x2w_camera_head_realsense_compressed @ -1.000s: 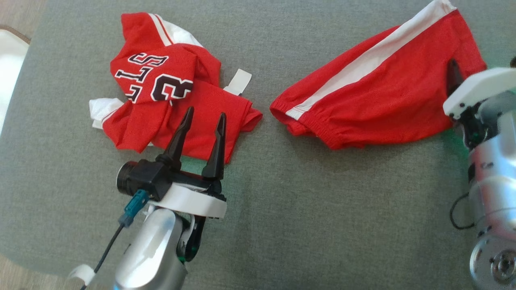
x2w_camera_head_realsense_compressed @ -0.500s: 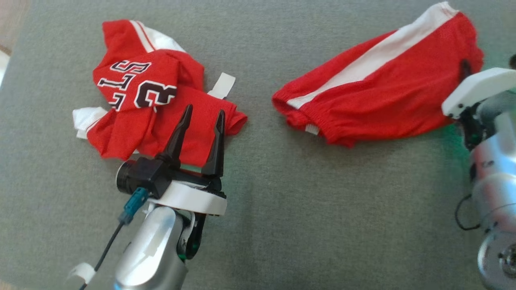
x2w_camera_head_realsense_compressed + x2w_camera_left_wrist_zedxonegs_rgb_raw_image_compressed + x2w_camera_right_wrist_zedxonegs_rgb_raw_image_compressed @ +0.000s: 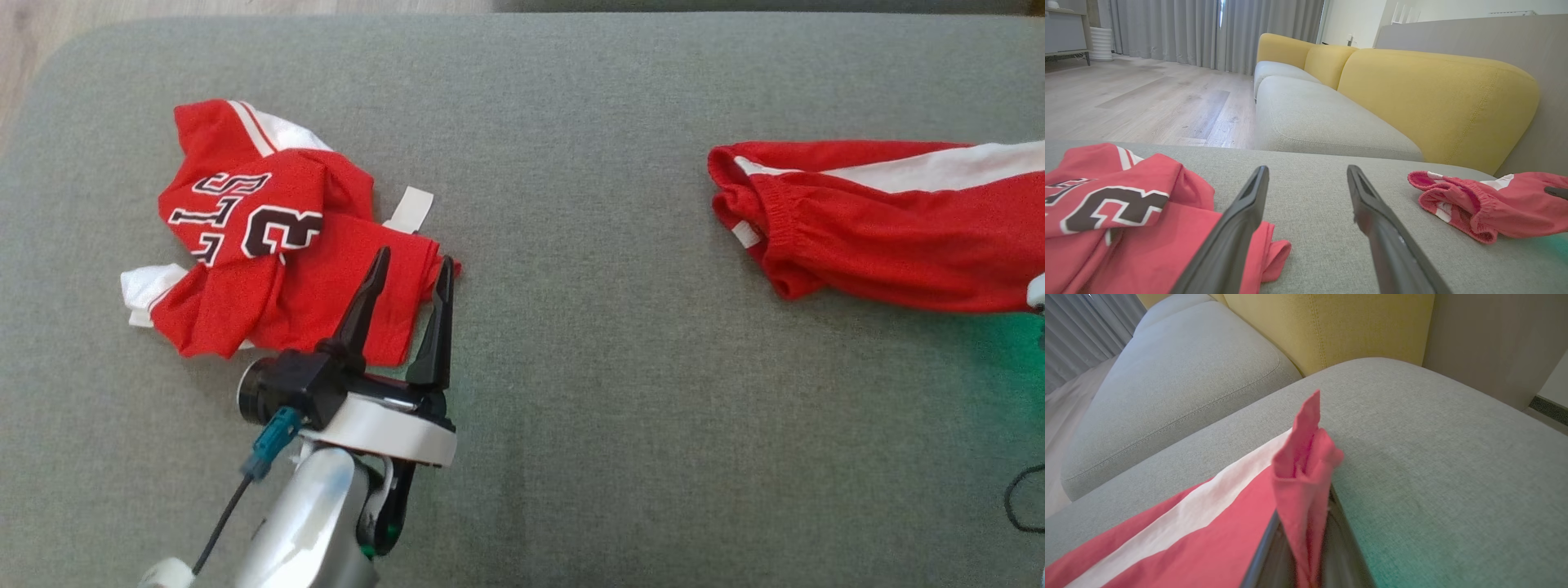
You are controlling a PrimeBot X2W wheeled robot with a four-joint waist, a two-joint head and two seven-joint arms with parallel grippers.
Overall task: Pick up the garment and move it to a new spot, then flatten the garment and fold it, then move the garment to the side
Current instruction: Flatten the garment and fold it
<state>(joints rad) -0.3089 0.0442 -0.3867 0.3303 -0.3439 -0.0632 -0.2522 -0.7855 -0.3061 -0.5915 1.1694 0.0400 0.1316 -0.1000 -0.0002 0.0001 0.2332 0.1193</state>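
The right gripper (image 3: 1304,524) is pinching a bunched corner of the red shorts (image 3: 882,237), which are lying at three o'clock on the grey cushion (image 3: 571,367). The closed grip should be keeping that fold secure. The left gripper (image 3: 414,260) is hovering wide open, empty, over the jersey (image 3: 277,269) at nine o'clock.
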